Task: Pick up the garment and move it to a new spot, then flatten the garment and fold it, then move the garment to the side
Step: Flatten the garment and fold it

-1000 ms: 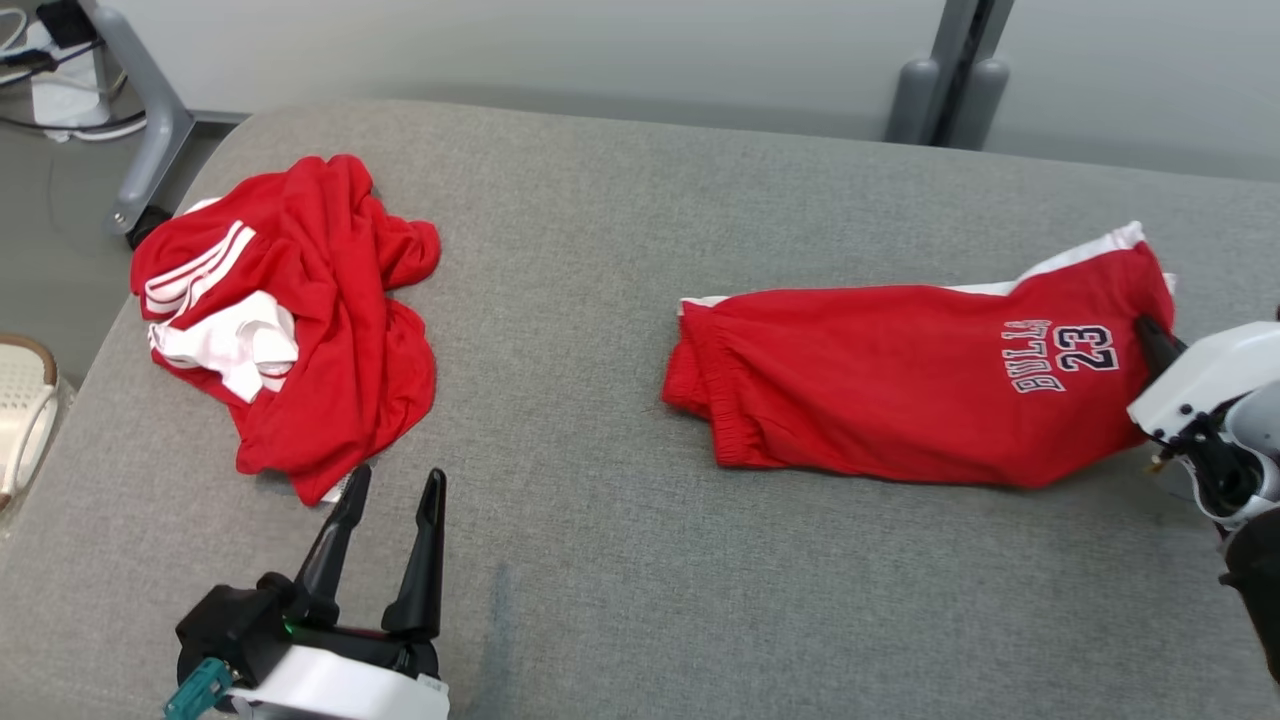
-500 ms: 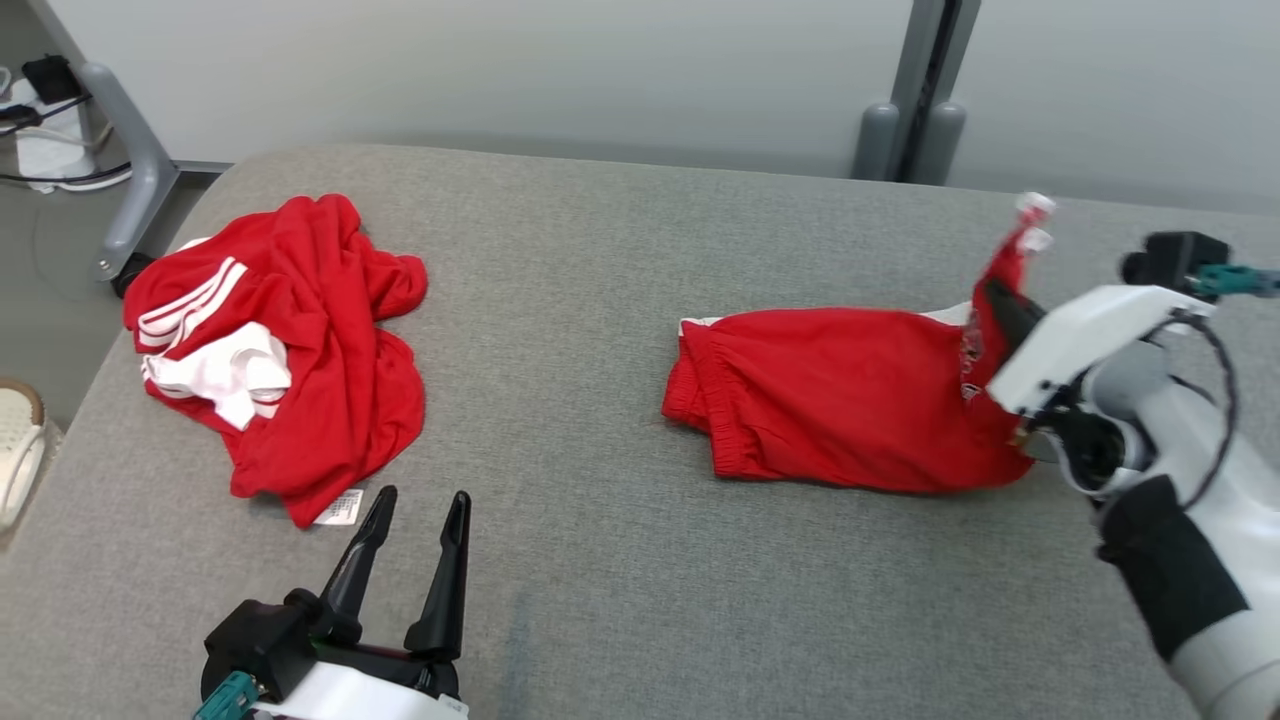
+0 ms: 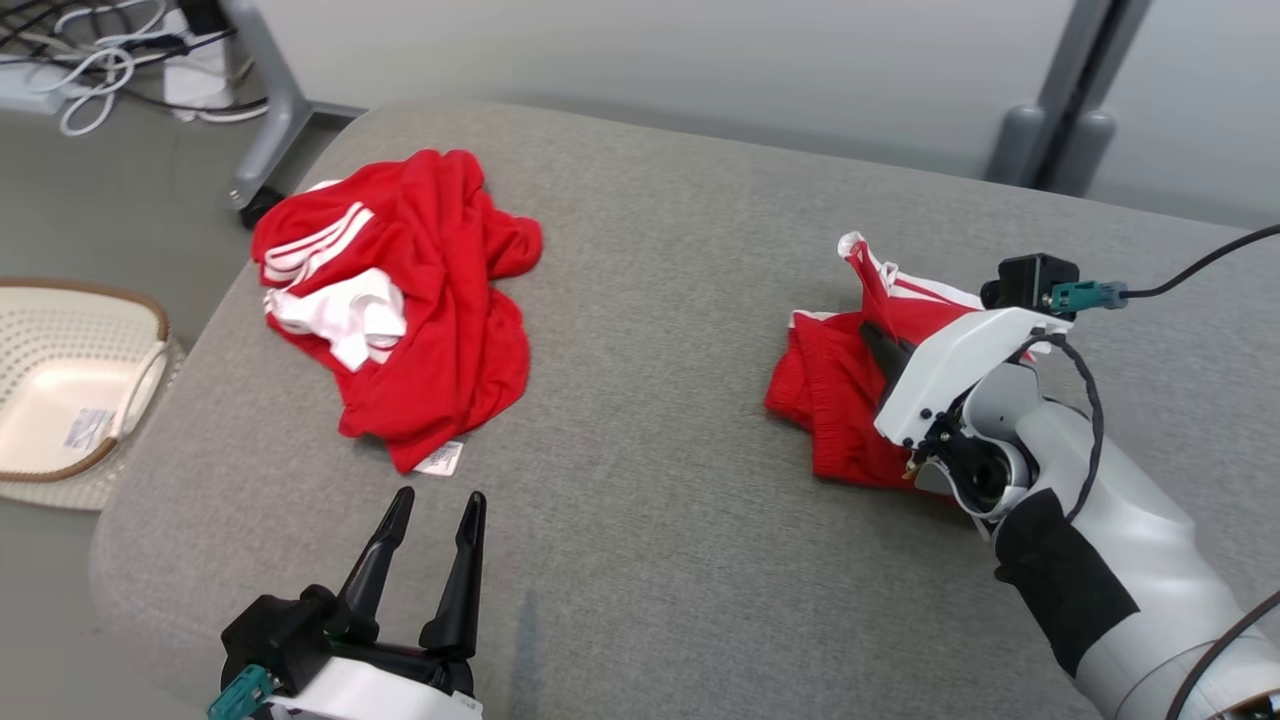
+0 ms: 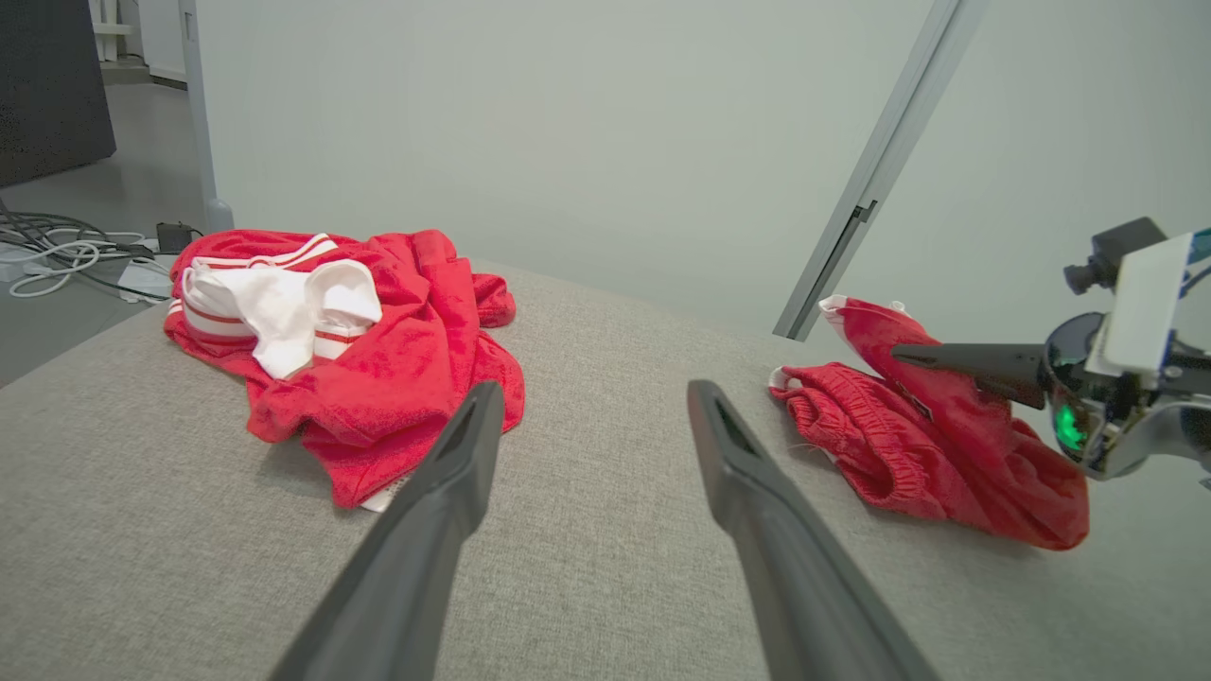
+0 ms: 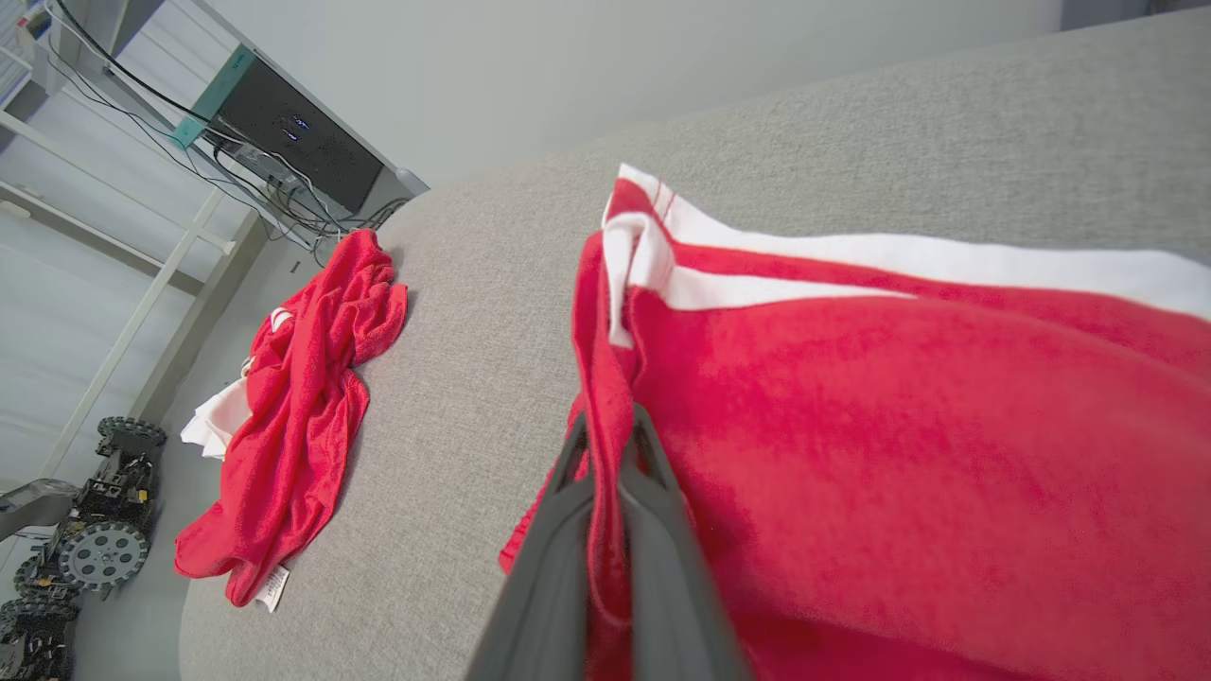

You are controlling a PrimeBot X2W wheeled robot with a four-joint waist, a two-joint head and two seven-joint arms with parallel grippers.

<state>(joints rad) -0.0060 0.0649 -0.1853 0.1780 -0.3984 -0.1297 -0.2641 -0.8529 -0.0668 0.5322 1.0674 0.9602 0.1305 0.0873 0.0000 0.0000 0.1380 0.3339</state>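
Grey counter [image 3: 650, 300] shows the red shorts [image 3: 830, 400] half-folded, the right tool [image 3: 872, 335], clenched on them, having swept one end leftward; left tool [image 3: 440, 495] waits released.

Your red shorts [image 3: 830, 400] are soft, matt cloth; the counter [image 3: 650, 300] is coarse grey woven fabric; the left claw [image 3: 440, 497], matt dark plastic.

L tool [image 3: 440, 496] low, fingers spread, pointing fwd. R tool [image 3: 875, 338] clamped on garment [image 3: 830, 405], forearm angled up-left.
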